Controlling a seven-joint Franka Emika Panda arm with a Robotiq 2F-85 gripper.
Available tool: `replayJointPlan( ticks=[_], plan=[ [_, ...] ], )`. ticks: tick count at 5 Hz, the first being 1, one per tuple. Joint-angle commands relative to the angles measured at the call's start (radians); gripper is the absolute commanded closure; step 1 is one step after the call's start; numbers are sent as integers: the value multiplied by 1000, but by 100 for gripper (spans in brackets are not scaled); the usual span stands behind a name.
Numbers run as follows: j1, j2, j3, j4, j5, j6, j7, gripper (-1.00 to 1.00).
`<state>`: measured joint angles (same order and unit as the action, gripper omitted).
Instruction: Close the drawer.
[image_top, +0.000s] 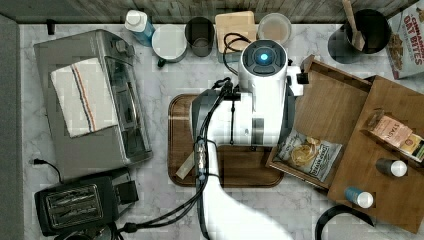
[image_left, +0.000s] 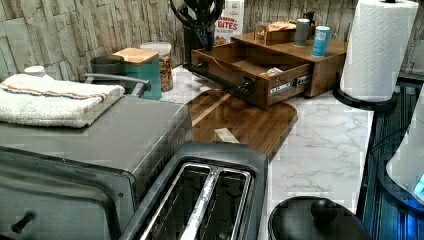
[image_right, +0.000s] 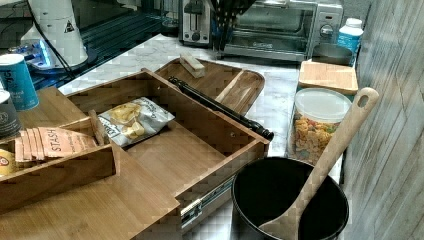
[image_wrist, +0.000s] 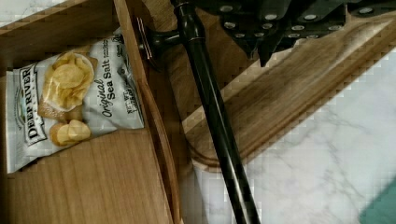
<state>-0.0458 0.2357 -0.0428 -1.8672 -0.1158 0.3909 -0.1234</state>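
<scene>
**Drawer Out, Claw at the Rail**

While the drawer (image_right: 180, 150) stands pulled out over the marble table (image_left: 325, 145), its front overhanging the darker tray (image_right: 240, 90), I'd guess it will move stiffly but easily on its side runners, with just a light chip bag (image_right: 132, 120) inside. The best place to push is the black bar handle (image_wrist: 210, 107). The claw (image_wrist: 280, 28) hangs just beside it; its fingers are shut.

My arm (image_top: 260, 95) is glossy white with a blue light ringed in black, black cables clipped along it, and my gripper (image_wrist: 280, 28) is black, dotted with silver screws.
</scene>
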Motion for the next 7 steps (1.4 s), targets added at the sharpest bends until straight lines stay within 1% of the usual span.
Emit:
replayJointPlan(
  ticks=[1, 2, 3, 4, 5, 6, 7],
  plan=[
    [-7, 96, 6, 241, -6, 37, -103, 100],
    [1, 150, -4, 270, -46, 108, -73, 100],
    [2, 213, -13, 323, -57, 116, -69, 100],
    [5, 283, -22, 393, -71, 77, -80, 100],
    [6, 326, -28, 408, -107, 75, -114, 100],
    [-24, 341, -7, 396, -112, 79, -134, 100],
    [-51, 331, 7, 372, -65, 73, -163, 100]
  ],
)
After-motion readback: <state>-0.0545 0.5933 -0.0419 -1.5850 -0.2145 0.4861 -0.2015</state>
